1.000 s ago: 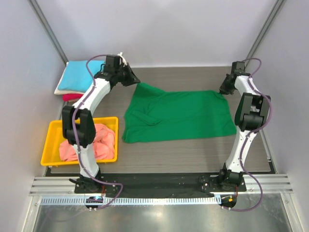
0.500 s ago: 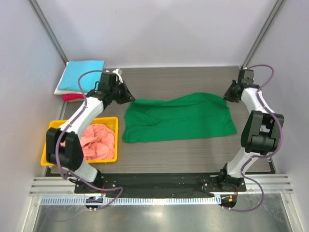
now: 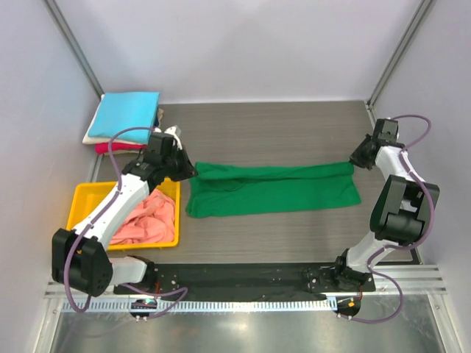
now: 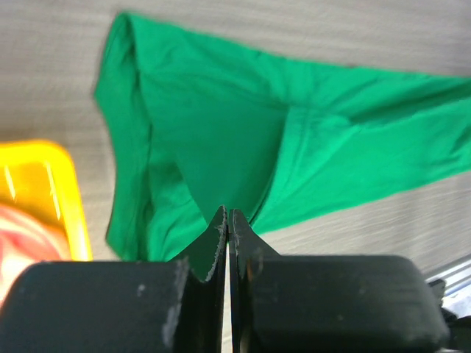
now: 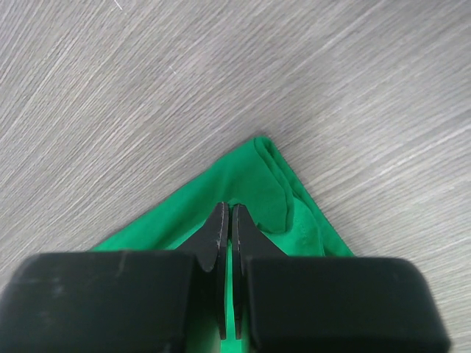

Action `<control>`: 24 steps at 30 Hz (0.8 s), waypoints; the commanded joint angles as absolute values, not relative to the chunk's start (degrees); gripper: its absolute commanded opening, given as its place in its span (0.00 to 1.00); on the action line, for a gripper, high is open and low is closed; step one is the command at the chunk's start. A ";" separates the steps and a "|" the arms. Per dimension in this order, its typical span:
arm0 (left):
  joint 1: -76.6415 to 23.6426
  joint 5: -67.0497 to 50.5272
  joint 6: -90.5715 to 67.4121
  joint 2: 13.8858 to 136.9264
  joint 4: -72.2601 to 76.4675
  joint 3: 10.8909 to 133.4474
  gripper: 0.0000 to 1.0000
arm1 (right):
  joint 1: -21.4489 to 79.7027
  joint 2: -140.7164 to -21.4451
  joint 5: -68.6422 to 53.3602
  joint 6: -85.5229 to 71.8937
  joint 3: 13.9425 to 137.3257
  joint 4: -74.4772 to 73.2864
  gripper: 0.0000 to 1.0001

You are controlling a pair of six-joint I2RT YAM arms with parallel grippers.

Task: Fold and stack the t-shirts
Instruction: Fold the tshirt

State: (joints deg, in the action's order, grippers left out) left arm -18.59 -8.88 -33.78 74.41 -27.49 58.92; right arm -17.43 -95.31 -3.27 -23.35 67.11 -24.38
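Far edge of green shirt (image 3: pixel 272 189) is drawn nearer than before, halved lengthwise at table (image 3: pixel 294 132) middle. Corners are pinched tight by left gripper (image 3: pixel 185 170) and right gripper (image 3: pixel 356 160), so fold is kept even.

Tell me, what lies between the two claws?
The green t-shirt spans it, pinched by the left gripper and right gripper at its ends, seen in the top view.

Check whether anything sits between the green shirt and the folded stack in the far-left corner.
Only the left arm does. The green shirt, pinched by the left gripper and right gripper, has only bare table toward the folded stack, apart from the left arm's own wrist. The yellow tray sits nearer, off that line.
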 commanded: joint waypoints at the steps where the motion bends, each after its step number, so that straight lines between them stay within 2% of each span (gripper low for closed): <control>1: -19.07 -7.21 -32.70 71.02 -28.74 56.78 0.00 | -18.02 -91.24 -2.90 -24.34 66.18 -21.89 0.01; 8: -19.42 -8.17 -33.66 67.94 -30.85 53.18 0.00 | -18.28 -89.66 -1.68 -26.10 62.59 -21.89 0.01; 12: -20.21 -8.79 -35.50 63.99 -32.69 48.97 0.03 | -19.59 -86.84 1.50 -30.14 55.65 -20.31 0.02; 13: -20.39 -10.09 -36.46 62.07 -32.87 46.95 0.09 | -21.86 -86.84 0.71 -30.67 54.68 -19.52 0.24; 14: -20.65 -10.72 -36.91 61.09 -33.22 45.80 0.23 | -23.02 -86.92 -1.65 -31.11 53.97 -18.82 0.39; 16: -21.18 -12.21 -38.40 57.77 -34.01 43.08 0.39 | -25.56 -87.80 -3.50 -31.90 53.96 -18.81 0.65; 17: -21.44 -12.39 -38.67 56.79 -34.27 42.54 0.46 | -25.75 -87.45 -3.86 -32.08 54.49 -18.72 0.67; 20: -21.88 -10.56 -40.16 52.83 -34.46 41.49 0.56 | -25.66 -85.70 -6.23 -32.87 55.19 -17.93 0.70; 24: -21.97 -6.42 -40.52 53.96 -32.00 42.71 0.56 | -22.51 -81.31 -6.15 -33.66 56.07 -17.40 0.70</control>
State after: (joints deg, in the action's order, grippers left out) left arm -21.76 -9.15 -39.16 53.32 -34.33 41.06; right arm -25.02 -86.32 -4.34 -32.10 53.69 -20.60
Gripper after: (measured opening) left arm 0.560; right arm 0.695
